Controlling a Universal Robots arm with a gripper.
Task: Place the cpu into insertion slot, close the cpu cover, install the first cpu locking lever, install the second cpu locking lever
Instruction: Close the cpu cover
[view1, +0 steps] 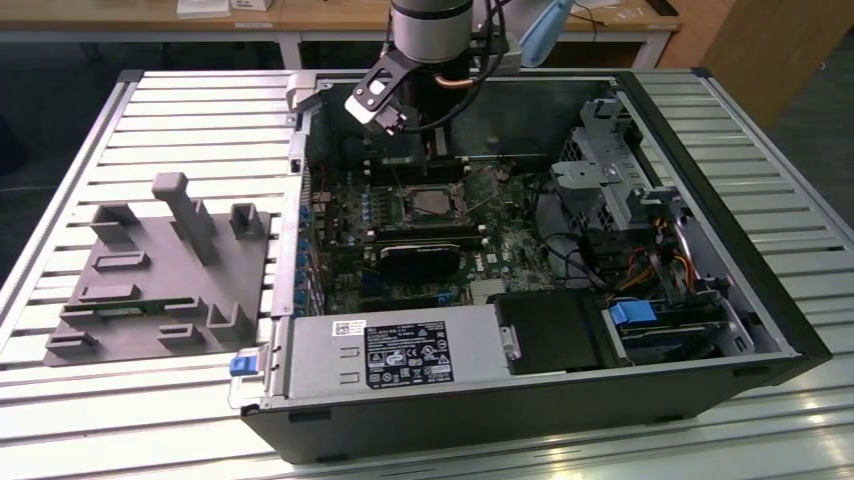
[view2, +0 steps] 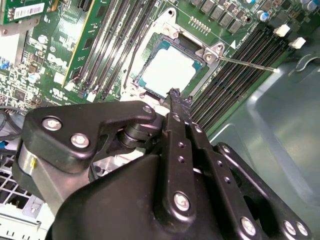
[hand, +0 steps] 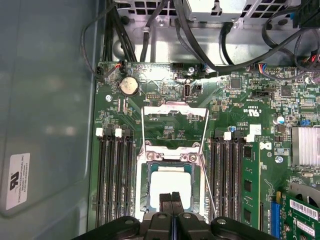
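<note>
Exterior view: the arm (view1: 430, 30) comes in from 12 o'clock into the open computer case (view1: 787, 330) on the slatted desk (view1: 174, 100). There's a grey fixture block (view1: 160, 270) at 9 o'clock of the case. The cpu (view1: 430, 204) sits just toward 12 o'clock from the middle.

In the first wrist view it's seated in the insertion slot (hand: 142, 190) and the cpu cover (hand: 175, 111) is swung open. The fingers (hand: 165, 201) are pressed together with nothing between them, right over the cpu's edge. Can't tell if they touch it. A thin locking lever (view2: 247, 63) sticks out loose.
</note>
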